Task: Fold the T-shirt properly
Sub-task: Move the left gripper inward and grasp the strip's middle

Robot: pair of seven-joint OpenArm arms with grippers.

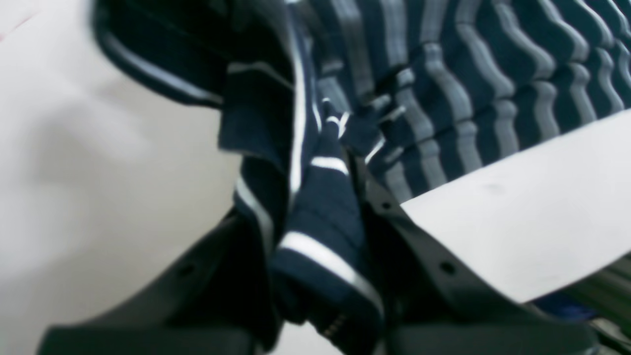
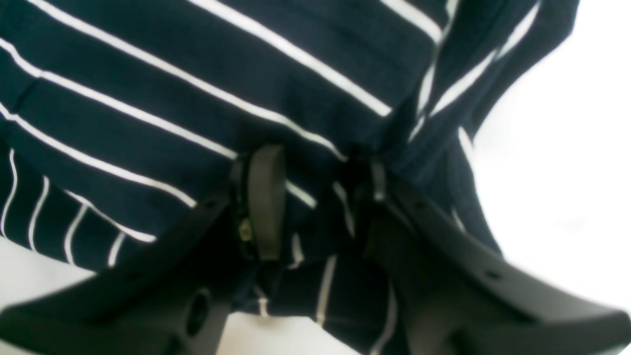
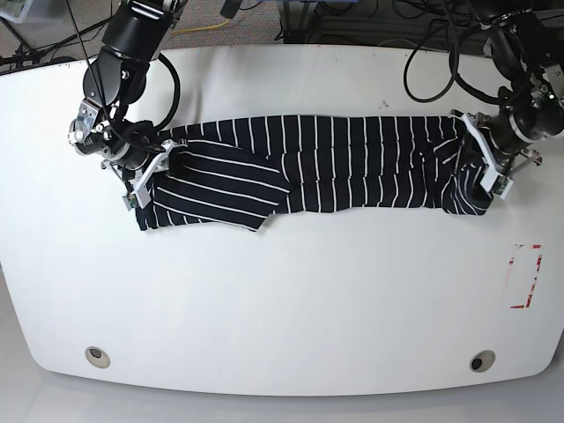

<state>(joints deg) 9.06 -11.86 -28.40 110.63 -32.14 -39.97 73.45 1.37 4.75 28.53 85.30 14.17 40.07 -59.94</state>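
- The T-shirt (image 3: 308, 163) lies stretched sideways across the white table (image 3: 282, 300); no brand, label or writing is readable.
- Left gripper (image 3: 483, 167) is clenched on bunched striped fabric at one end.
- Right gripper (image 3: 157, 163) clamps fabric at the other end.

Bench (image 3: 282, 300): was white, with rounded corners.
Floor (image 3: 53, 26): grey carpet lay behind the bench.
Cables (image 3: 388, 18): black ones trailed along the far edge.
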